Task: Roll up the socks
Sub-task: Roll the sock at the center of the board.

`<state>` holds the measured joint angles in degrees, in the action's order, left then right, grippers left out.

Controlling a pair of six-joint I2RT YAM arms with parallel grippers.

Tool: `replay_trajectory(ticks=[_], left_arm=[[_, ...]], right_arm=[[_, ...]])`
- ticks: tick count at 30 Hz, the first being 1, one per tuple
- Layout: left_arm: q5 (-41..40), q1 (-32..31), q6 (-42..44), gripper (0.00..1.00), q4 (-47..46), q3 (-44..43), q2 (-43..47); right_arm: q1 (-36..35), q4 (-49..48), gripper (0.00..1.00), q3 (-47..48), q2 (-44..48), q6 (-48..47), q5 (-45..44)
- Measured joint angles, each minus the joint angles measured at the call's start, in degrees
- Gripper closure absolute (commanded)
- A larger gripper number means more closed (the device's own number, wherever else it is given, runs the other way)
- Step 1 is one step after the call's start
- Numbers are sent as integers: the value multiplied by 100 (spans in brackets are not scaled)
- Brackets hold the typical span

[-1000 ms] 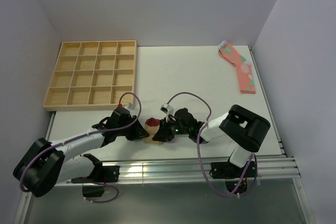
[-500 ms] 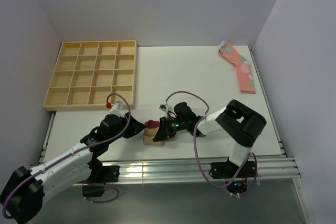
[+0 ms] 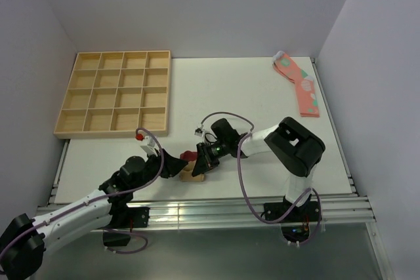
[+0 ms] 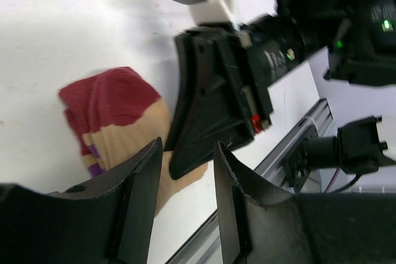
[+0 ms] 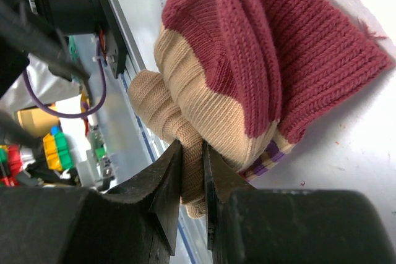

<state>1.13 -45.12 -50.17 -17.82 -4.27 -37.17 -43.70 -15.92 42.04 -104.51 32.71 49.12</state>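
Top external: white tabletop (image 3: 223,90), boxed in by pale grey walls (image 3: 197,4) on 3 sides, w/ a metal rail (image 3: 216,209) along the near edge. 1 wooden tray (image 3: 113,90) sits far L, w/ 16 compartments, 4 x 4. Pink spotted socks (image 3: 302,86) lie flat in the far R corner, well apart from everything else; can't tell how many are in that strip. 1 bundle of tan socks (image 3: 190,175) lies close to the near edge, approx mid-width, dark red part on its far side. Left gripper (image 3: 176,163) is just L of the bundle, and right gripper (image 3: 201,162) is on its R side. The right one is low over the tabletop, the left one higher up.

Left wrist: jaws are spread w/ a clear gap and nothing is pinched. Past them the bundle rests on the white surface: red toe, tan body, a bit of purple stripe. The other gripper's black body is right against it.

Right wrist: jaws are nearly pressed together, pinching a fold of tan knit at the bundle's edge. Red knit fills the upper frame. A maroon-and-purple stripe shows at the lower R, where the bundle meets the tabletop.
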Motion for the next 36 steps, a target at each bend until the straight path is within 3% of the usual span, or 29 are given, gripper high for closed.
replay_trajectory(ticks=[14,36], left_arm=[[-341,-621,317,56,-918,107,-872],[-704,-1126,402,57,-1893,127,-2127]], right_arm=[[98,1405,85,741,-293,-509,269],[236,2476,86,1167,-474,-966,417]])
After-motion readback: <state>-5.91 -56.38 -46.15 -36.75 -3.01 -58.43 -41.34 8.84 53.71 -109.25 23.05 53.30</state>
